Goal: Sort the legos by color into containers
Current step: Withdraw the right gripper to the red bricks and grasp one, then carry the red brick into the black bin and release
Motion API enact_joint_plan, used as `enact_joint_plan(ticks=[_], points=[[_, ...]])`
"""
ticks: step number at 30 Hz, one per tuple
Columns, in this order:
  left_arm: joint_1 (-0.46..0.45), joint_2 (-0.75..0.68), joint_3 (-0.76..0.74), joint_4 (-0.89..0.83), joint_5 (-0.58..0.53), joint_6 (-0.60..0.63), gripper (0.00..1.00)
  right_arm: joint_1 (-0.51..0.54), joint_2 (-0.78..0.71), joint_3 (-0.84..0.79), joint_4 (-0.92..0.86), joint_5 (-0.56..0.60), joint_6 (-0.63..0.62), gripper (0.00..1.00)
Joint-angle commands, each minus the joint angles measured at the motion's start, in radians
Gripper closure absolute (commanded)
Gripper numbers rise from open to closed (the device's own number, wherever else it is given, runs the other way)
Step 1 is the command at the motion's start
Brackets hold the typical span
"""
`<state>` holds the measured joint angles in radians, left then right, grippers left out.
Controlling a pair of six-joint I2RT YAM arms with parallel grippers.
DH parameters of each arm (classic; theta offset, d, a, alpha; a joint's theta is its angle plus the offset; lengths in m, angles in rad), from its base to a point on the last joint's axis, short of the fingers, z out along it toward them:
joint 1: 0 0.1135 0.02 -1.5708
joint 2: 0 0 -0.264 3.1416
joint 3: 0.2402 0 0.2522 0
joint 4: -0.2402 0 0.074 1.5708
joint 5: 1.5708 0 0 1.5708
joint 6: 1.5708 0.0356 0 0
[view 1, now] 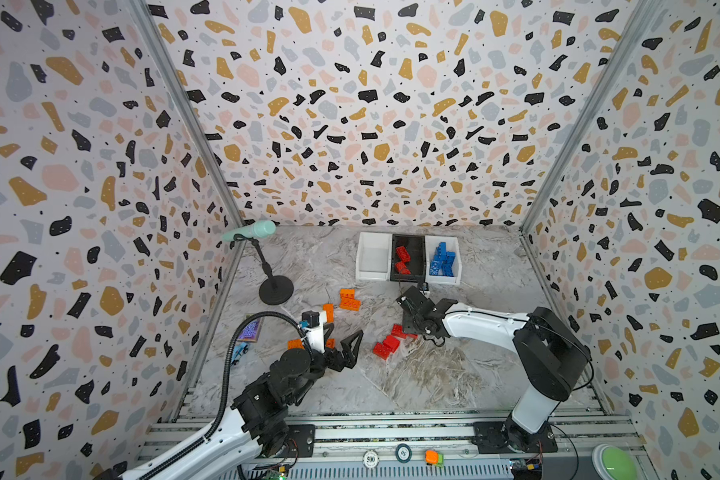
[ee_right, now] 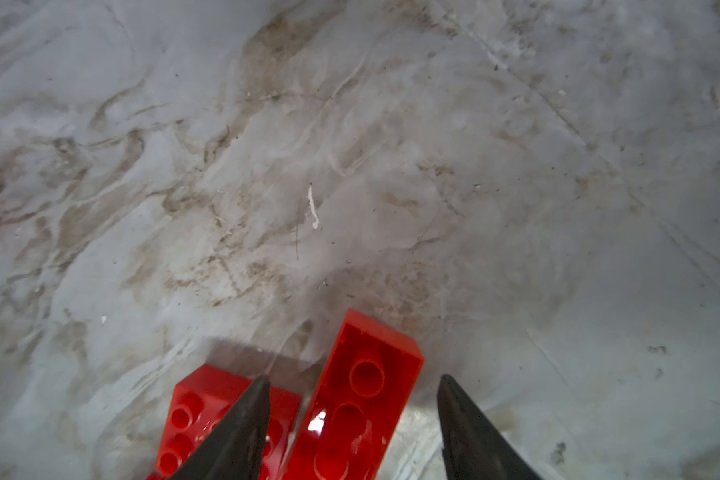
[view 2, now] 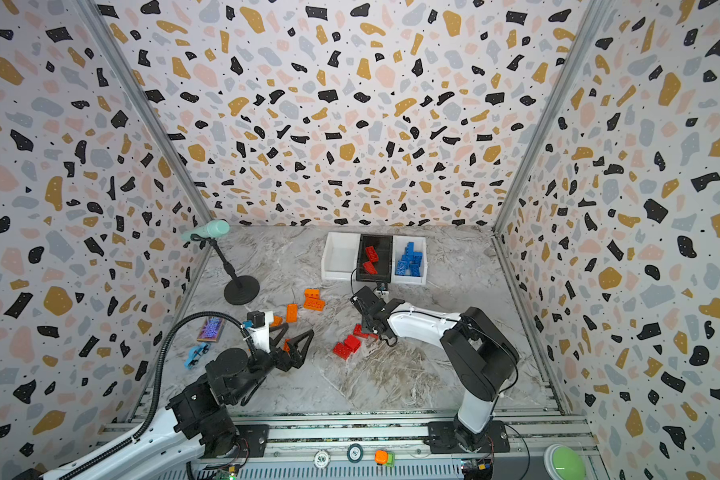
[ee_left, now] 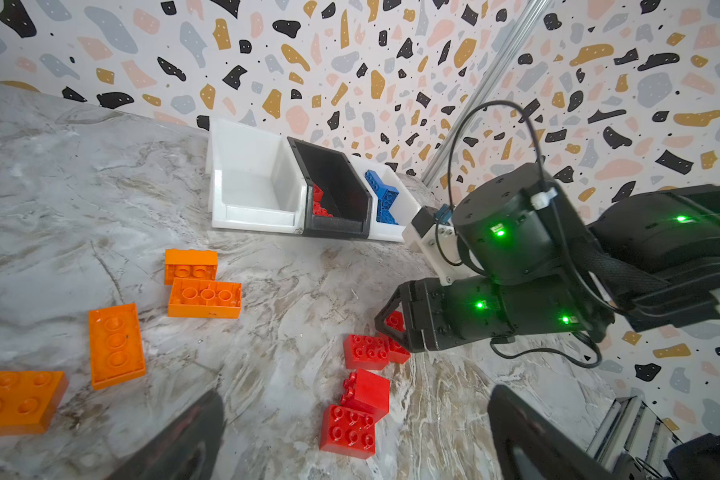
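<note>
**Four loose red bricks (ee_left: 366, 352), the right gripper (ee_right: 353, 377) straddling one**

Three containers are standing in a row at the back of the marble table (view 1: 474, 374): a white bin (view 1: 373, 274), a black bin (view 1: 409, 239) in the middle, and a second white bin (view 1: 443, 279). Two red legos (view 1: 403, 259) are showing in the black bin. A blue heap (view 1: 443, 259), too jumbled to count, is sitting in the second white bin.

The four loose red bricks are lying clustered mid-table. The right gripper is hanging low over them with its jaws partly apart. One upturned red brick (ee_right: 375, 353) is lying between its fingertips with a clear gap on one side, so nothing is clamped. One finger (ee_right: 242, 428) is overlapping a second, studs-up red brick (ee_right: 192, 407).

Five orange bricks (view 1: 349, 304) are showing in a top view, on the table left of the reds, two of them partly hidden by the left arm (view 1: 267, 399). The left gripper (view 1: 345, 332) is hovering just beside them, jaws spread wide and gripping nothing.
</note>
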<state>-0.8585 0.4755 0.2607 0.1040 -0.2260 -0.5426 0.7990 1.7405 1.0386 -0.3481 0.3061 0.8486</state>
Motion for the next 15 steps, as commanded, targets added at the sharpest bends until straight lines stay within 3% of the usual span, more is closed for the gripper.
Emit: enact_joint_plan(ticks=[1, 9, 15], points=[[0.0, -0.009, -0.008, 0.028, 0.016, 0.005, 0.0, -0.002, 0.009, 0.027, -0.036, 0.028, 0.032, 0.38], [0.0, -0.005, -0.009, 0.031, 0.014, 0.007, 0.0, -0.032, 0.011, 0.016, -0.029, -0.002, 0.004, 0.68], [0.0, 0.023, 0.0, 0.05, 0.002, 0.01, 0.0, -0.044, -0.059, 0.094, -0.061, 0.019, -0.086, 0.72]])
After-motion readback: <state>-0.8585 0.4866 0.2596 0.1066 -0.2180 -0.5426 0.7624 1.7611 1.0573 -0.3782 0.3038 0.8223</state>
